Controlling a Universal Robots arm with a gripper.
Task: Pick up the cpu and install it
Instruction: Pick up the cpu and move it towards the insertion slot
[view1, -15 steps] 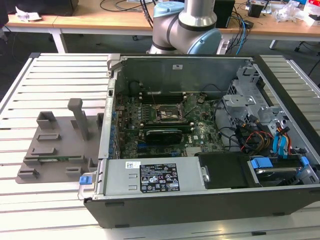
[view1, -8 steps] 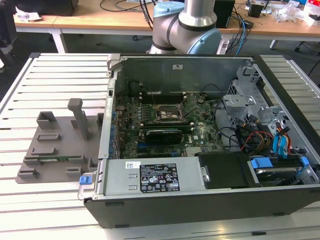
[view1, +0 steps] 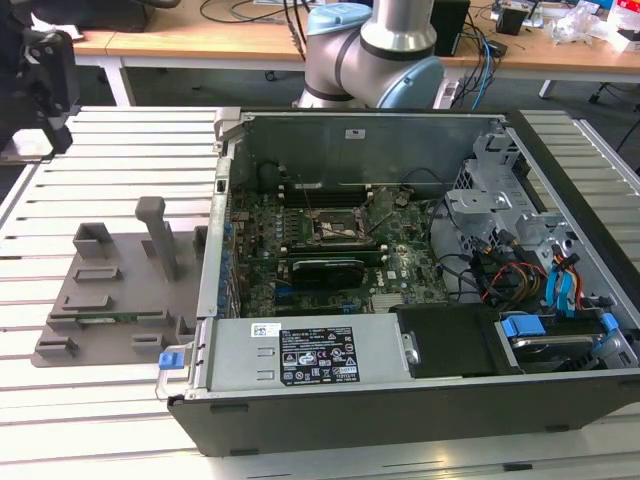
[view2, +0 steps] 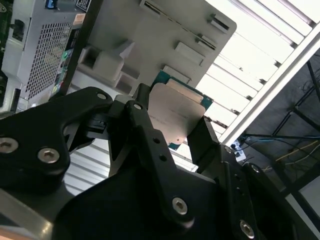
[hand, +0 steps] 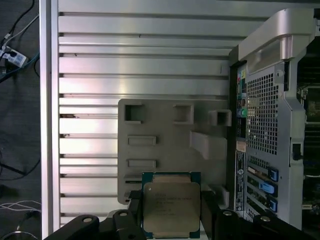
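The claw (hand: 171, 222) pinches the cpu (hand: 171, 207) by two opposite edges, one of its fingers (hand: 134, 225) on each side, with the metal top facing the first wrist view's camera. The chip hangs clear above the grey fixture tray (hand: 170, 150), which lies on the slatted counter (hand: 140, 60) at the exterior view's left of the open computer case (view1: 400, 400). The socket (view1: 335, 228) sits on the motherboard toward the far wall, well apart from the chip. This carry calls for a level chip, steady pressure on the edges only, and enough height to pass the case's left wall. The socket's frame looks open, though I cannot be sure; square the chip's corners to it.
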